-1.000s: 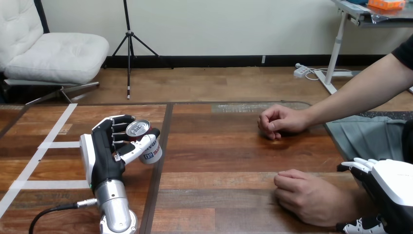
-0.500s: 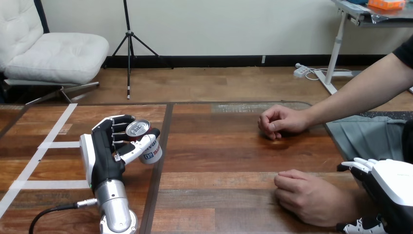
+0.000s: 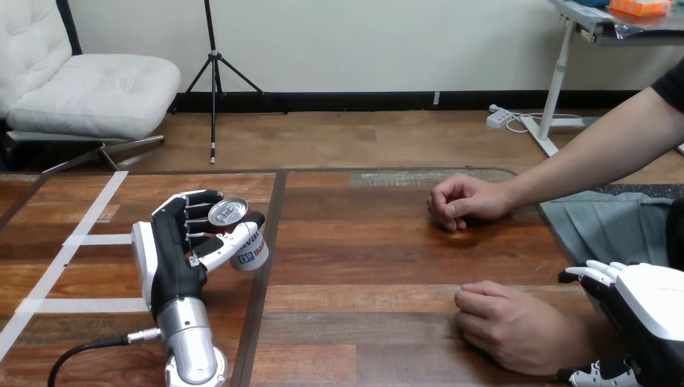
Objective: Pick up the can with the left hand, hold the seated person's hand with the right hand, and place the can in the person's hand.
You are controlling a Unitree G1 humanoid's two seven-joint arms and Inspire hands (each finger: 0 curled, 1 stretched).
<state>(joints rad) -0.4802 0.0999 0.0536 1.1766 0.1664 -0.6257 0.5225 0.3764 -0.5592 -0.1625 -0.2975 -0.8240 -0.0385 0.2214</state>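
A small can [image 3: 244, 239] with a silver top is at the table's left, tilted a little. My left hand [image 3: 169, 250] is shut on it, fingers behind it and thumb across its front. Whether the can's base touches the table I cannot tell. The person's near hand [image 3: 508, 322] lies palm down, loosely curled, on the table at the lower right. My right hand [image 3: 645, 310] sits over that wrist, with fingers on its far side and the thumb on its near side. The person's far hand [image 3: 464, 201] rests as a loose fist further back.
The wooden table [image 3: 363, 266] has white tape lines [image 3: 81, 239] on its left part. A dark seam [image 3: 266, 266] runs front to back just right of the can. The person's far forearm [image 3: 597, 153] crosses the table's right edge.
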